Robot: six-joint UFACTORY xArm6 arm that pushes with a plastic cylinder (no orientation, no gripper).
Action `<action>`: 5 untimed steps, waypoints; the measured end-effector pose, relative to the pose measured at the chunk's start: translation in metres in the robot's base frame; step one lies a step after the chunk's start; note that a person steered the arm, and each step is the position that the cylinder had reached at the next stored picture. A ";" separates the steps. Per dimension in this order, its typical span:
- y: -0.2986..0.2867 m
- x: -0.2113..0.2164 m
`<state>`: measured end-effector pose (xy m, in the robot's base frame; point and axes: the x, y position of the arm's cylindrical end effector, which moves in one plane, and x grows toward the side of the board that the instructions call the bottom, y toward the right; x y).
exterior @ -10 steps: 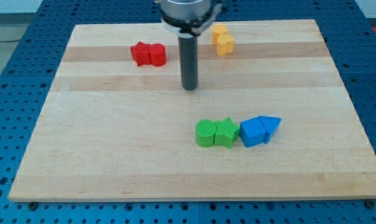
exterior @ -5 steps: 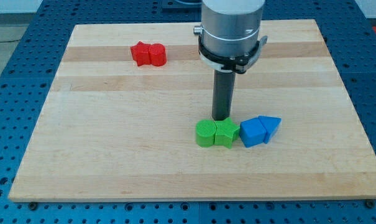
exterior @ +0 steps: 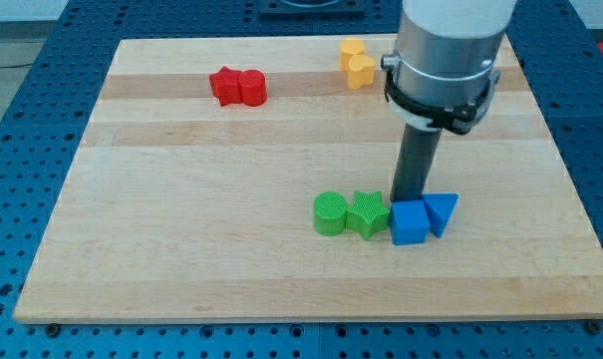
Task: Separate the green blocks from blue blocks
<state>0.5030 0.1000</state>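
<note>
No end effector jaws exist; my tip (exterior: 409,198) is set just behind the blue cube (exterior: 410,223), beside the green star (exterior: 367,214). Light, rigid blocks should be pushed squarely on flat faces.

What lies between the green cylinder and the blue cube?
In the camera view, the green star block sits between the green cylinder and the blue cube.

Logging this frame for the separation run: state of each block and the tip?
my tip: down on the board, just behind the blue cube
blue cube: against the green star
blue triangle: against the cube's right
green star: between cylinder and cube
green cylinder: leftmost of the row
red pair: touching, top left
yellow pair: touching, top
</note>
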 end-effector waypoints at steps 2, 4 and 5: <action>0.000 0.015; -0.022 0.016; -0.048 0.016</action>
<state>0.5188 0.0520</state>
